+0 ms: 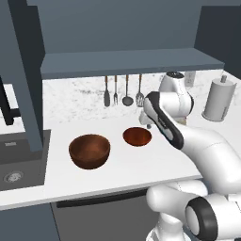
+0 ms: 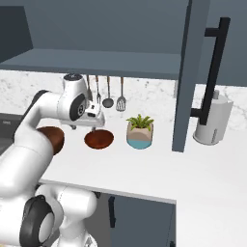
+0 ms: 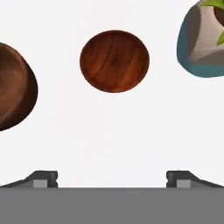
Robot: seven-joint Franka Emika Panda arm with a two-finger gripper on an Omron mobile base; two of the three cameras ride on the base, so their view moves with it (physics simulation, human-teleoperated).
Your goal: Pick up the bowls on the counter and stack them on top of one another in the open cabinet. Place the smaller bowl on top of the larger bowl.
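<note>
While the gripper hung above the counter w/ its two dark tips spread wide apart and nothing between them, both bowls sat on the white top, not in the cabinet. The smaller bowl, shallow & reddish-brown, lay upright directly ahead of the hand in the hand view, clear of both tips, w/ bare counter between it and them. The larger bowl, deep & dark brown, was off to the left of that view, cut by the frame edge, apart from the smaller one.

In the left base view the larger bowl stood near the dark sink, w/ the smaller bowl to its right and a bit further back, close to the arm's wrist. In the right base view the smaller bowl sat just below the hand, the larger bowl partly hidden behind the arm, and the plant pot, teal & tan, stood beside the smaller bowl on its right, not touching.

The open cabinet hung above the counter, its shelf floor bare where visible, door panel swung outward. Utensils hung on the back wall under it; a paper towel roll stood at the far right.
</note>
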